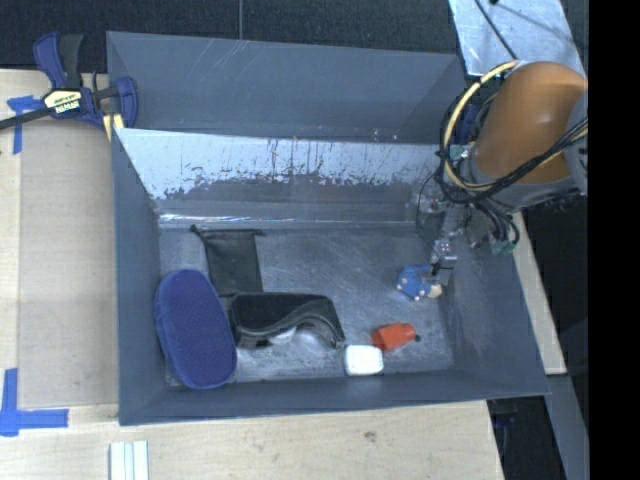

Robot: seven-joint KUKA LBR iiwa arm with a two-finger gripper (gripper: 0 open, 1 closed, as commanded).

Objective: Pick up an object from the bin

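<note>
Hovering at the right side of the bin (300,88), my gripper (440,271) sits just above a small blue thing (409,285) with a pale tan bit at its right end. Contact is not resolvable, and I cannot tell whether the gripper is open or closed. Judgement: the piece is light, probably stiff plastic, lumpy, and likely to skid on bare metal. Best hold is across the blue body, clear of the tan end. A red piece (395,336) and a white block (363,359) lie near, toward the front; a dark curved item (285,318) and a blue oval pad (195,328) lie well apart, left
</note>
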